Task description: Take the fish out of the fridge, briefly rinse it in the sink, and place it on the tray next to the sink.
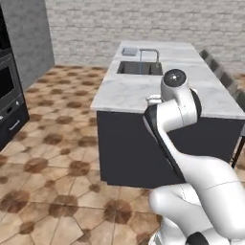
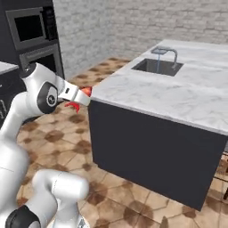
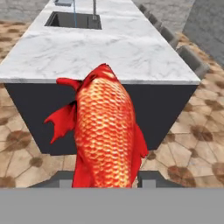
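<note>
My gripper [image 3: 107, 179] is shut on the red-orange fish [image 3: 105, 131], which stands upright between the fingers with its head up. From the right base view the gripper [image 2: 82, 95] hovers in the air just off the near left corner of the marble island, and red fins of the fish [image 2: 71, 105] stick out. The dark sink [image 1: 139, 68] [image 3: 72, 19] lies far along the counter, and a thin blue stream of water falls from its faucet [image 1: 150, 52]. The light grey tray [image 1: 129, 51] rests just beyond the sink. The fridge is out of view.
The white marble island [image 2: 178, 98] on a dark base blocks the way ahead. Dark wall cabinets with an oven [image 1: 9, 95] and a microwave [image 2: 29, 26] stand to the left. Several chairs [image 3: 188, 57] line the island's right side. Tiled floor lies open on the left.
</note>
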